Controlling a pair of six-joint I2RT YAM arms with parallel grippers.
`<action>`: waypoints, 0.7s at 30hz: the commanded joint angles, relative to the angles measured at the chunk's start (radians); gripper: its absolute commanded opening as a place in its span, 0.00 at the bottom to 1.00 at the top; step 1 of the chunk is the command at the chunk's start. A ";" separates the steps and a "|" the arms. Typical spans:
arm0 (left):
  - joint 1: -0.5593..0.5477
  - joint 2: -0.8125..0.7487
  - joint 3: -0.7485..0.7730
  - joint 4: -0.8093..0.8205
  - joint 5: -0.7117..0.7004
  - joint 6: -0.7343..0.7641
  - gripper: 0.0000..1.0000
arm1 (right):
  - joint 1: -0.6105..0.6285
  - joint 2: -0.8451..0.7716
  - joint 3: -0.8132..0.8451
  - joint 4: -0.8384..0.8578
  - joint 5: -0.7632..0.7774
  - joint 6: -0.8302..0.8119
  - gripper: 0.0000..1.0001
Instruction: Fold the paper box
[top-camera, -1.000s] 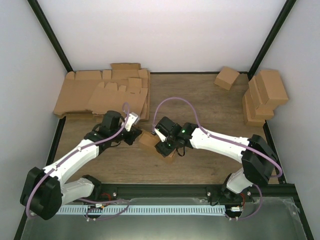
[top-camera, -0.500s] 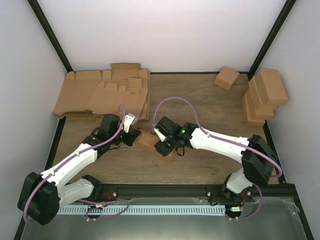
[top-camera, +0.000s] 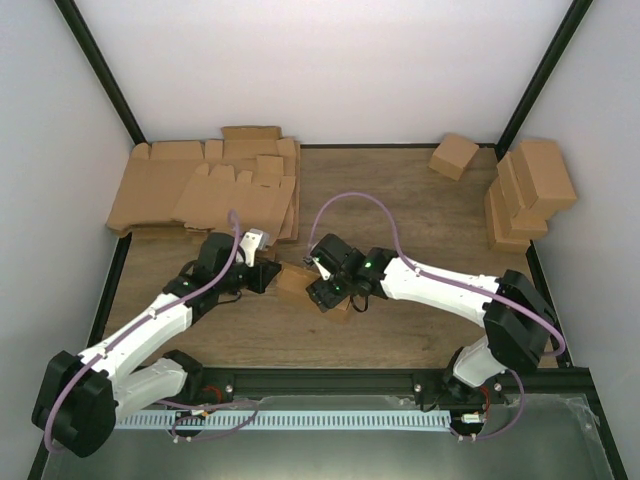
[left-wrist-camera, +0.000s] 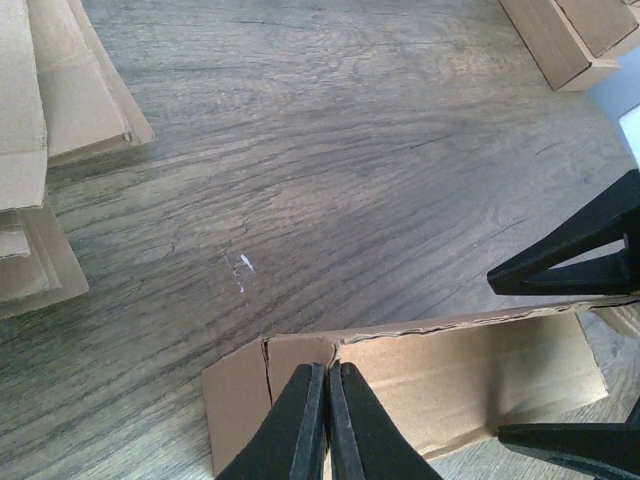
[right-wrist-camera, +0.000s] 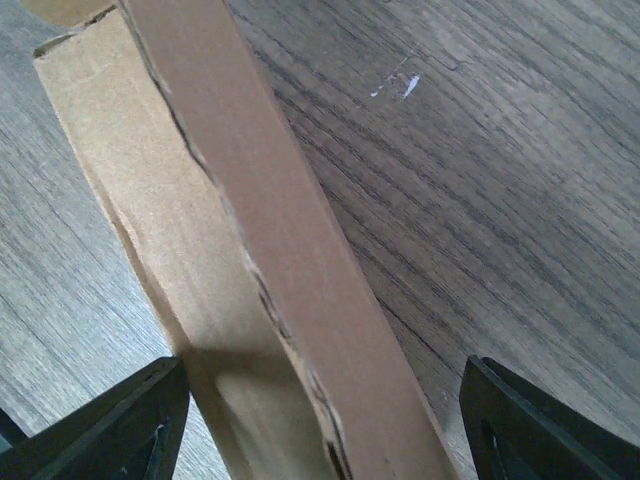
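Note:
The paper box (top-camera: 293, 279) is a small brown cardboard piece, partly folded, lying on the wooden table between my two grippers. My left gripper (top-camera: 270, 276) is at its left end. In the left wrist view the left gripper (left-wrist-camera: 327, 385) is shut on a thin upright wall of the box (left-wrist-camera: 460, 370). My right gripper (top-camera: 326, 291) is at the box's right end. In the right wrist view the right gripper (right-wrist-camera: 320, 430) is open wide, with its fingers (right-wrist-camera: 130, 425) on either side of a raised cardboard wall (right-wrist-camera: 280, 260). Both right fingers (left-wrist-camera: 575, 250) also show in the left wrist view.
A stack of flat cardboard blanks (top-camera: 205, 190) lies at the back left and also shows in the left wrist view (left-wrist-camera: 50, 120). Several folded boxes (top-camera: 530, 195) stand at the right, with a single one (top-camera: 453, 155) at the back. Black frame posts stand at the corners.
My left arm has shifted slightly, and its wrist has moved a little left and down. The box and my right gripper have barely moved. Both grips look unchanged.

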 joint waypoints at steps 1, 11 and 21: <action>-0.007 -0.014 -0.001 -0.026 0.004 -0.032 0.05 | 0.008 -0.039 -0.028 0.070 0.042 0.100 0.78; -0.018 0.002 -0.001 -0.026 0.003 -0.051 0.05 | 0.008 -0.025 -0.038 0.076 0.061 0.155 0.82; -0.026 0.008 0.024 -0.040 0.009 -0.082 0.05 | 0.008 0.000 -0.046 0.039 0.081 0.140 0.79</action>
